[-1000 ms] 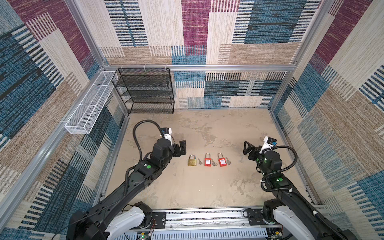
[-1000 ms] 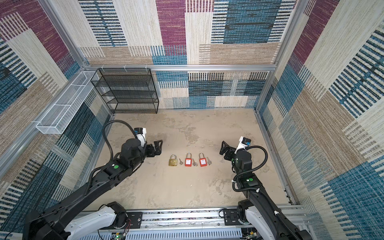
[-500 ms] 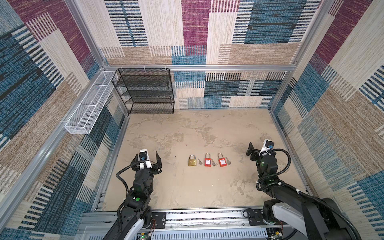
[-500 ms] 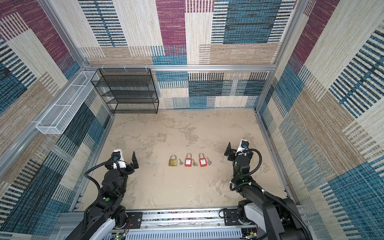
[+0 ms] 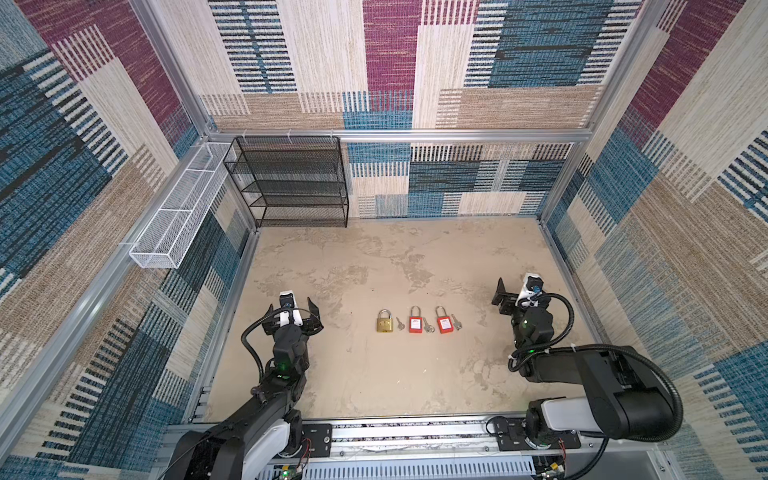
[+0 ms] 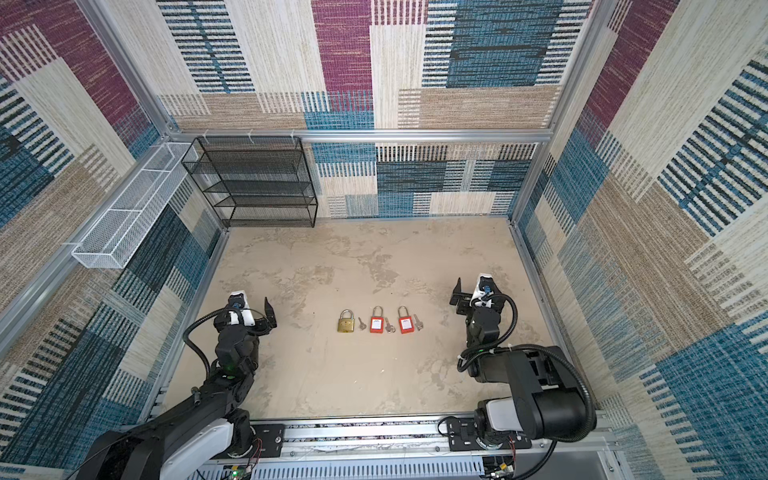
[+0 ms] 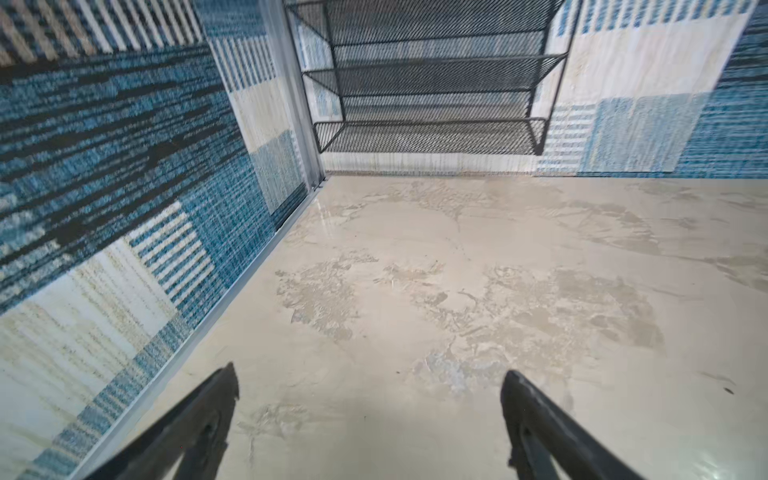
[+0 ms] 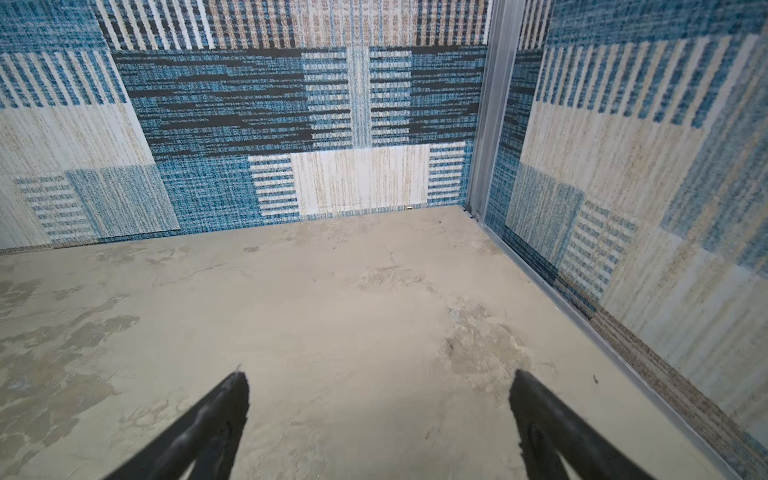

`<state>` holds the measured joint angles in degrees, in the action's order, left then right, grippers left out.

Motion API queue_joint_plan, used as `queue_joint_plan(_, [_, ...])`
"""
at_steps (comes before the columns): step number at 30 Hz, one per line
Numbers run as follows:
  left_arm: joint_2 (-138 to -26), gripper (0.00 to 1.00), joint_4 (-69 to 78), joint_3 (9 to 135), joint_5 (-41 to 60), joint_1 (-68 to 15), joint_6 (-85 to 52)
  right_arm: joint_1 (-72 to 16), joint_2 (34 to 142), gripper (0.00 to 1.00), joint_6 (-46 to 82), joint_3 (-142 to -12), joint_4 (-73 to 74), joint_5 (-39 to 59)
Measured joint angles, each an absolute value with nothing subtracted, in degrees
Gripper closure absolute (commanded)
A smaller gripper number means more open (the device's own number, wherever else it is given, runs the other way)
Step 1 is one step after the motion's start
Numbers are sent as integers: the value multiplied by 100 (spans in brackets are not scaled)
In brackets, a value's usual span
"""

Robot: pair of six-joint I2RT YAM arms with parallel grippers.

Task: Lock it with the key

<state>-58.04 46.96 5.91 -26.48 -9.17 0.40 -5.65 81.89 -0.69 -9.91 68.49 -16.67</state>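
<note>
Scanning from the biggest thing down, we see the counter (image 5: 374, 374) lying bare but for a short row at its middle, with a black mesh shelf (image 5: 291, 183) against the back wall and a white wire basket (image 5: 174, 216) hung on the side wall. Both arms are drawn back near the front rail: our left end effector (image 5: 291, 316) sits well to the left of the row with its fingers spread and nothing between them, as the left wrist view shows only counter there; our right end effector (image 5: 505, 297) sits well to the right, likewise spread and empty in the right wrist view. In both top views the row reads, left to right, brass padlock (image 5: 385, 322) with a small key (image 5: 400, 323) just beside it, a red padlock (image 5: 414, 321) with its key (image 5: 428, 325), then a second red padlock (image 5: 444, 321) with its key (image 5: 456, 322). All three shackles look seated in their bodies, though at this size we cannot tell whether they are truly latched. Every key lies loose on the counter, none in a keyhole. We judge this fits either locks already shut and keys withdrawn, or locks awaiting their keys.
</note>
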Motion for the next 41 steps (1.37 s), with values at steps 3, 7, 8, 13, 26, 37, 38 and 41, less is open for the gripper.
queue_joint_plan(3, [-6414, 1, 4934, 729, -2436, -718, -27, -508, 8420, 1, -137, -1022, 6921, -1518])
queue_joint_plan(7, [-7284, 0, 5376, 950, -2043, -513, -23, -403, 8455, 1, -139, -1024, 7107, -1391])
queue_joint_plan(8, [-7553, 0, 5529, 998, -2032, -471, -23, -388, 8462, 1, -139, -1024, 7118, -1345])
queue_joint_plan(13, [-8805, 1, 6364, 1170, -1774, -414, 21, -362, 8503, 1, -137, -1111, 7118, -1236])
queue_joint_plan(26, [-8816, 0, 5113, 2276, -1640, -237, -10, -143, 8597, 1, -58, -1444, 6713, -790])
queue_joint_plan(37, [-8818, 0, 4875, 2281, -1632, -237, -14, -137, 8600, 1, -38, -1450, 6615, -749])
queue_joint_plan(38, [-8829, 0, 4875, 2285, -1632, -237, -14, -137, 8600, 1, -38, -1450, 6615, -749])
queue_joint_plan(41, [-8849, 1, 4864, 2300, -1632, -237, -14, -137, 8600, 1, -38, -1450, 6615, -749])
